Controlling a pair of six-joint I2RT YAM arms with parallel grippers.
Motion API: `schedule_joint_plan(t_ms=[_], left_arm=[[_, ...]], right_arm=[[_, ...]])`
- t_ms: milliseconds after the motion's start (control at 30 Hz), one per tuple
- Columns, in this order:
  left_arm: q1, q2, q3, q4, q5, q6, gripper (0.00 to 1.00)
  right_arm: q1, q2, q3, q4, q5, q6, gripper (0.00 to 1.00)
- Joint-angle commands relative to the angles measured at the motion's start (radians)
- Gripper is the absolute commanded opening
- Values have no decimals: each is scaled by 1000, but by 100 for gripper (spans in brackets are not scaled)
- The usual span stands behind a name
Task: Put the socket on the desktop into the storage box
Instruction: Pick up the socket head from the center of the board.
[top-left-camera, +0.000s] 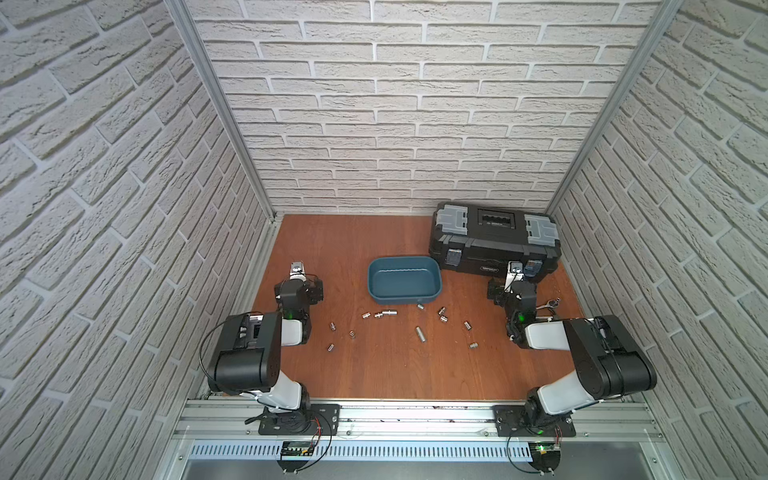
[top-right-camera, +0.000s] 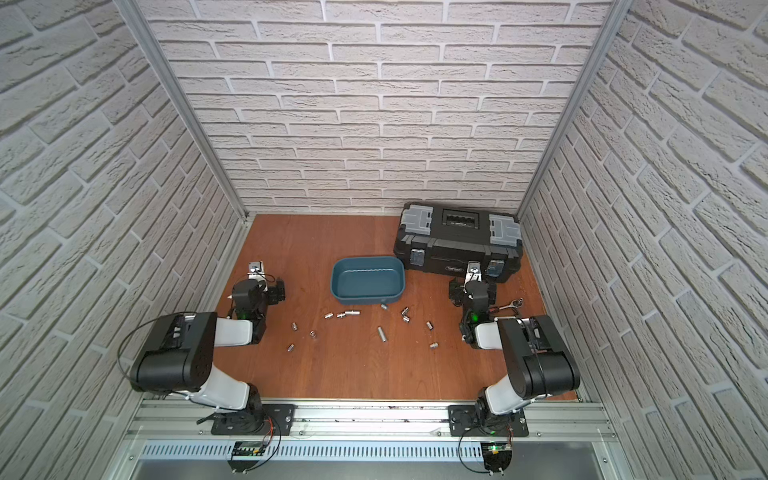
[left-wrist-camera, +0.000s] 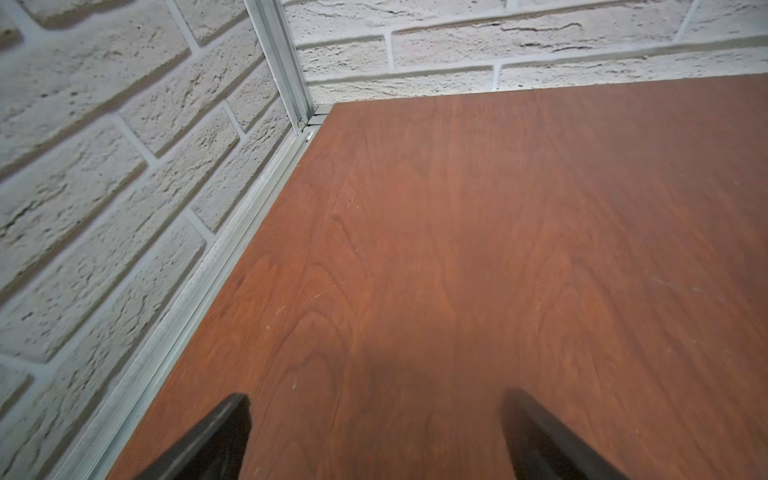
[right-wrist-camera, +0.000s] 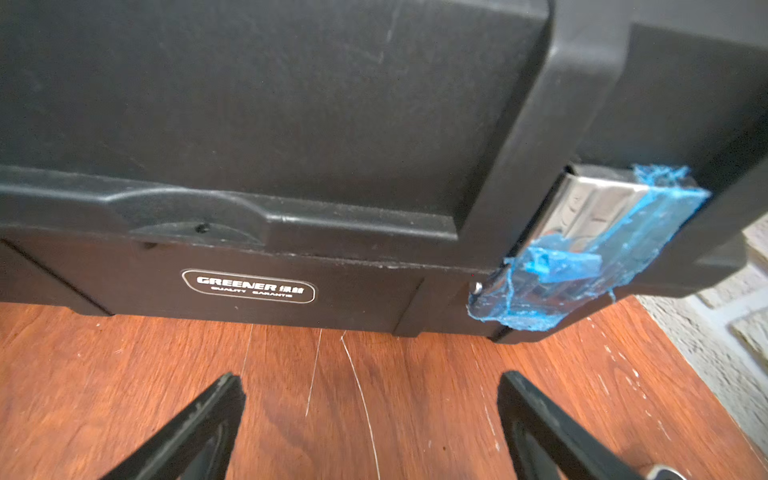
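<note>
Nothing is stored yet: the storage box (top-left-camera: 404, 259), at the centre of the frame, is empty. The sockets (top-left-camera: 420, 333) lie scattered on the table (top-left-camera: 374, 374) just below it. Both arms' jaws stand apart, holding nothing.
</note>
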Motion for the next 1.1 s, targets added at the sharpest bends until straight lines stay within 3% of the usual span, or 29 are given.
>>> schedule_joint_plan(t_ms=[0,833,900,1000,1067], left_arm=[[-2,3,0,45,-8,2,98],[-3,2,-3,53,-9,1,98],[-5,-47,17,-19,-9,3,98],[-10,-130,114,-280,-66,-17,98],[-12,-181,156,-373,-69,-20,98]], right_arm=[[-9,-23,3,40,9,11,99],[-9,-33,4,40,6,8,99],[-9,-89,57,-101,-19,0,99],[-10,-163,207,-457,32,70,99],[-15,-193,260,-568,-3,104,99]])
